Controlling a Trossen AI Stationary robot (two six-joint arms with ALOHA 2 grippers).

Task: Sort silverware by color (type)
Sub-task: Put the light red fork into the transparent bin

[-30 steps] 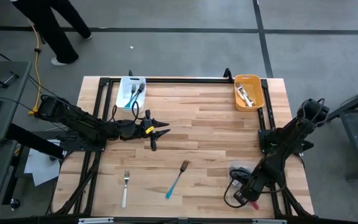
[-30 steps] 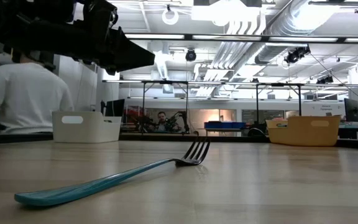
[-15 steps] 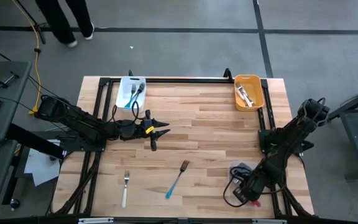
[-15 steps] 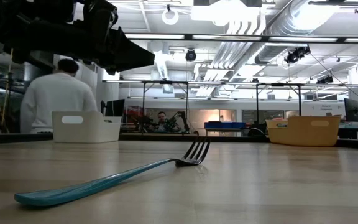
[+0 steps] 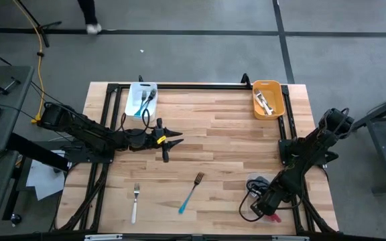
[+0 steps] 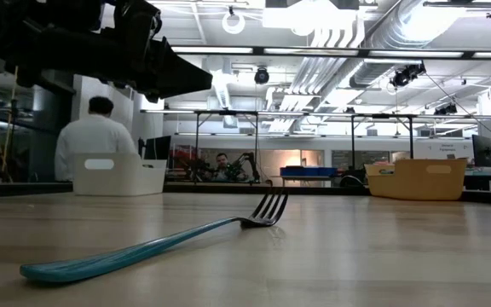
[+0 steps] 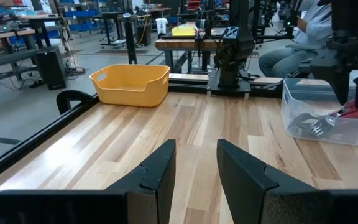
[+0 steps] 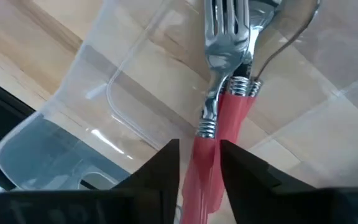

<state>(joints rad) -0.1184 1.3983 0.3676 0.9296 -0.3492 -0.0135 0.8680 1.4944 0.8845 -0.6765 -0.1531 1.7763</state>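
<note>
The right gripper (image 8: 199, 163) hangs over the clear bin (image 8: 98, 124) at the table's near right corner, fingers parted around the handles of the red-pink forks (image 8: 219, 106) lying inside; it looks to be closing on them, though nothing is pinched yet. That bin evidently collects the red-pink ones. Relative to it, the orange bin (image 5: 268, 98) with white-handled forks sits at the far end of the same side, and the white bin (image 5: 141, 99) with dark-looking forks stands across the table at the far left. The left gripper (image 5: 171, 142) waits near the white bin, fingers apart and empty. Still unsorted on the table (image 5: 233, 140), left of the clear bin: a teal fork (image 5: 190, 193) and a white-handled fork (image 5: 135, 202). No legible writing shows.
</note>
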